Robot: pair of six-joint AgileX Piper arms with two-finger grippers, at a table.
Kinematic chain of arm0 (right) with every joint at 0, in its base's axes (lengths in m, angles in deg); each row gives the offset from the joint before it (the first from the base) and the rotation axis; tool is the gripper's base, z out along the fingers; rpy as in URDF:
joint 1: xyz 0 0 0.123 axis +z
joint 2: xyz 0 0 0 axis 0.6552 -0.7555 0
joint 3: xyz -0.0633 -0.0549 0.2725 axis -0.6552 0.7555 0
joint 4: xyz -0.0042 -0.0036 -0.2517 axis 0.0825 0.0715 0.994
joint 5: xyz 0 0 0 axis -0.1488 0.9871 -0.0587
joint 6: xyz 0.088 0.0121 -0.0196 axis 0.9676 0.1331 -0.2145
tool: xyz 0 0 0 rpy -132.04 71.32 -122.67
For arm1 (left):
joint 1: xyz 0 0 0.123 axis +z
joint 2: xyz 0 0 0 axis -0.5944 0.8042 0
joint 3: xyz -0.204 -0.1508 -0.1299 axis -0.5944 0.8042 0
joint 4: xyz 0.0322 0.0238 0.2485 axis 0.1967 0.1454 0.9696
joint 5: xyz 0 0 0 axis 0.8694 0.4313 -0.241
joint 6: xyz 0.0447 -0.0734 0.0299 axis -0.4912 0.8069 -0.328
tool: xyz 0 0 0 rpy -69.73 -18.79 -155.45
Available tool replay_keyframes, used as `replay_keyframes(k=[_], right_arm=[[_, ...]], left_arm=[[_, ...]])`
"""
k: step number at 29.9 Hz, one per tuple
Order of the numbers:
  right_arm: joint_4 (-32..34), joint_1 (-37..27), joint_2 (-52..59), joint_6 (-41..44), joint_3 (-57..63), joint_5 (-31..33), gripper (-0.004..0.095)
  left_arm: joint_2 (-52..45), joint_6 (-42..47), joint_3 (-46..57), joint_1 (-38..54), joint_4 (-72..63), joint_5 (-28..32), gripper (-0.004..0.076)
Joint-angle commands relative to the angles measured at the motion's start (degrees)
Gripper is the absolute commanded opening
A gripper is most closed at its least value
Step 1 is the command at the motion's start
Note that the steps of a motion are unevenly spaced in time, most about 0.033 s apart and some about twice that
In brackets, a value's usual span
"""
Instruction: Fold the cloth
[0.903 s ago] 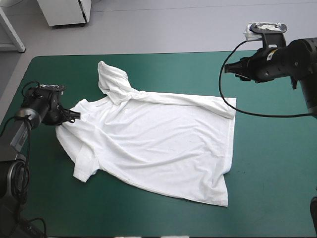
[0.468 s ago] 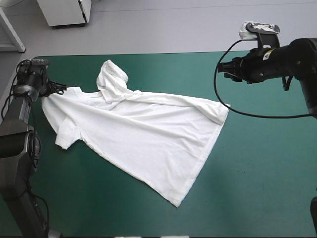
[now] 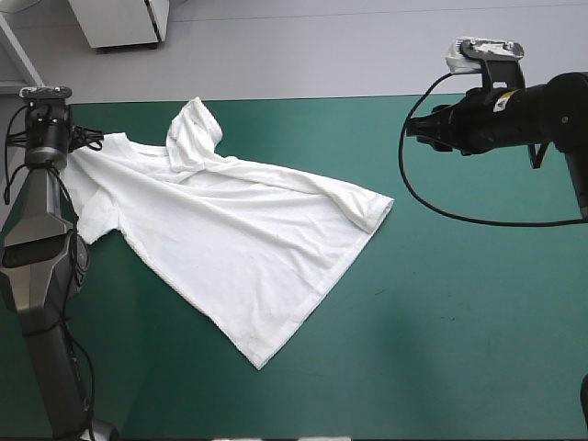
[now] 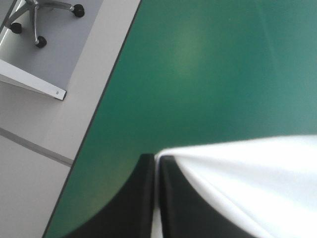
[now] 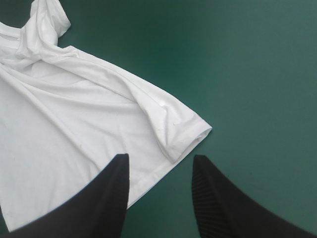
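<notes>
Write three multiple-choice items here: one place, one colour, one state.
1. Where does the left gripper hold the T-shirt?
A. near the table's far left corner
B. at its near edge
C. at its right edge
2. The table's cover is:
A. brown
B. teal-green
C. grey
3. The right gripper is:
A. shut on the T-shirt
B. open, holding nothing
C. shut, empty
Key: 1 A, the high view shows the pinch there; 2 B, seen in every view; 3 B, its fingers stand apart.

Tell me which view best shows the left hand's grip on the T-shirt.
Left wrist view: the left hand is shut on an edge of the T-shirt. High view shows the grip only small. Right wrist view lacks the grip.
</notes>
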Motion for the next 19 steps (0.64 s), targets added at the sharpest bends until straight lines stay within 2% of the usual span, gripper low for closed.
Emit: replay_keyframes(k=[1,4,6,9,13,15,19], right_arm=[[-0.74,-0.28,2.28,-0.72,-1.55,-0.06,0.0391],[-0.74,-0.28,2.28,-1.19,-1.55,-0.06,0.0391],[-0.74,-0.28,2.28,-1.19,-1.55,-0.06,0.0391],[-0.86,-0.28,2.28,-1.19,-1.55,-0.06,0.0391],[-0.99,-0.28,2.28,-1.19,-1.55,-0.06,0.0391],[-0.99,-0.28,2.28,-1.19,-1.55,-0.06,0.0391],[-0.75,-0.28,2.28,-1.19,-1.55,-0.06,0.0391]], left_arm=[[-4.09,-2.54,-2.65,1.3,-2.44,3.35,-0.0022],[-4.09,-7.04,-2.87,1.16,-8.31,4.74,-0.0004],[-4.09,-12.25,-2.87,0.95,-14.14,4.06,0.0059],[-4.09,-18.0,-2.87,0.58,-19.71,1.76,0.0243],[-5.09,-16.2,-2.87,0.09,-20.87,-2.93,0.0497],[-5.97,-12.41,-2.87,-0.12,-20.87,-7.88,0.0538],[-7.85,-12.48,-2.87,-0.48,-21.89,-17.18,0.0517]])
